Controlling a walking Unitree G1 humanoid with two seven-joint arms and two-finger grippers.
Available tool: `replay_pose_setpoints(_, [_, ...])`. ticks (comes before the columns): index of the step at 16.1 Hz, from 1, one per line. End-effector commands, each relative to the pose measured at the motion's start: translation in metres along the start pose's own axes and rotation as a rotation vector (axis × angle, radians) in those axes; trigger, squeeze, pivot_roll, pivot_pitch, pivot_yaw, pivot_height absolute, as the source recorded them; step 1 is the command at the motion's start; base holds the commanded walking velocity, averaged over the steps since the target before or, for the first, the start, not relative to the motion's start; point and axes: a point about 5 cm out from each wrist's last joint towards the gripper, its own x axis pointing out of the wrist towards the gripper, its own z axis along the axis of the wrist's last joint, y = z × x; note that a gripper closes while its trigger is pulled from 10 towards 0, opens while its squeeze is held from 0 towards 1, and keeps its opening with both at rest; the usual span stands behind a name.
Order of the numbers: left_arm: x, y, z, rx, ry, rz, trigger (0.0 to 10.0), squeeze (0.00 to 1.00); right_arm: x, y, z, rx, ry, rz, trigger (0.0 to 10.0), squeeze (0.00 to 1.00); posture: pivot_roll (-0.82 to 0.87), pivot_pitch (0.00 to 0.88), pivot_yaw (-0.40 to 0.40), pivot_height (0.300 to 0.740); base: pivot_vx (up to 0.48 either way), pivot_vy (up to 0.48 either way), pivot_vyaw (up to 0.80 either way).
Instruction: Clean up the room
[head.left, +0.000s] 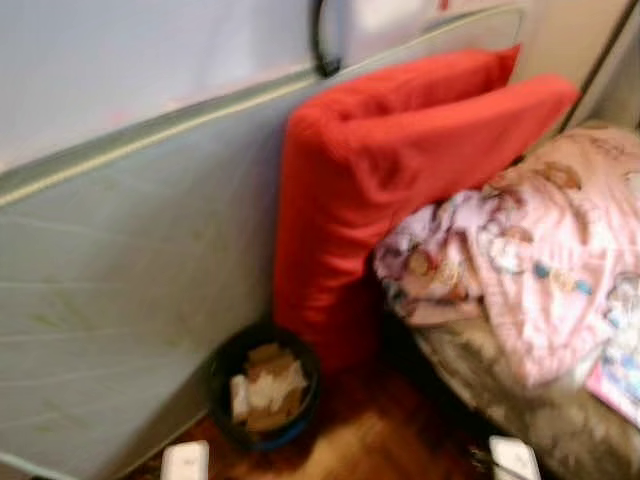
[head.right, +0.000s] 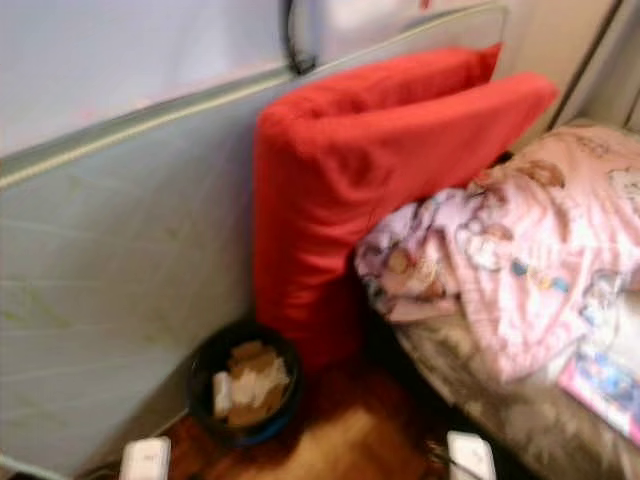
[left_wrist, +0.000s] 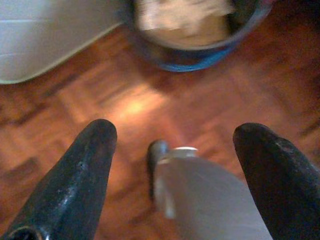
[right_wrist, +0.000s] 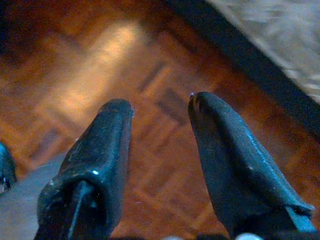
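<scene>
**Bin with paper by the red cushion, both grippers low and empty**

Seen from the head camera: a dark round bin (head.left: 262, 398) on the wooden floor (head.left: 380, 440), at about 7 o'clock in the picture, holding crumpled brown and white paper (head.left: 268, 388). Just beside it, toward 1 o'clock, a large red cushion (head.left: 390, 170) standing on its end, leaning against a pale grey panel (head.left: 120, 290). At 3 o'clock, a bed with a pink printed blanket (head.left: 540, 260) spilling over the edge and touching the cushion. At 5 o'clock on the bed, a flat pink and blue item (head.right: 600, 390), too blurred to tell what it is.

Left gripper (left_wrist: 175, 145) hanging above the floor, fingers spread wide, nothing between them. Bin rim visible beyond the fingertips, well apart from them. A silver limb (left_wrist: 200, 195) of the robot below the fingers.

Right gripper (right_wrist: 160, 107) also above the floor, fingers (right_wrist: 100, 160) parted moderately, holding nothing. Edge of the bed (right_wrist: 280, 45) beyond, at a distance.
</scene>
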Motion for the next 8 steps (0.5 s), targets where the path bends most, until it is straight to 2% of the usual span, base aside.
replay_pose_setpoints(1, [0.0078,0.0298,0.0368,0.128,0.024,0.065,10.0,0.00,0.0022,-0.0053,0.0288,0.070,-0.069,0.111,10.0,0.00,-0.02,0.000,0.007,0.740,0.000,-0.386,0.00])
replay_pose_setpoints(7, [0.0073,0.0304,0.0346,0.133,0.030,0.066,10.0,0.00,0.0020,-0.0044,0.0266,0.069,-0.066,0.112,10.0,0.00,-0.02,0.000,0.012,0.740,0.000,-0.384,0.00])
replay_pose_setpoints(8, [0.0072,0.0306,0.0343,0.128,0.030,0.068,10.0,0.00,0.0020,-0.0041,0.0264,0.069,-0.066,0.113,10.0,0.00,-0.02,0.000,0.011,0.740,0.000,0.000,0.00])
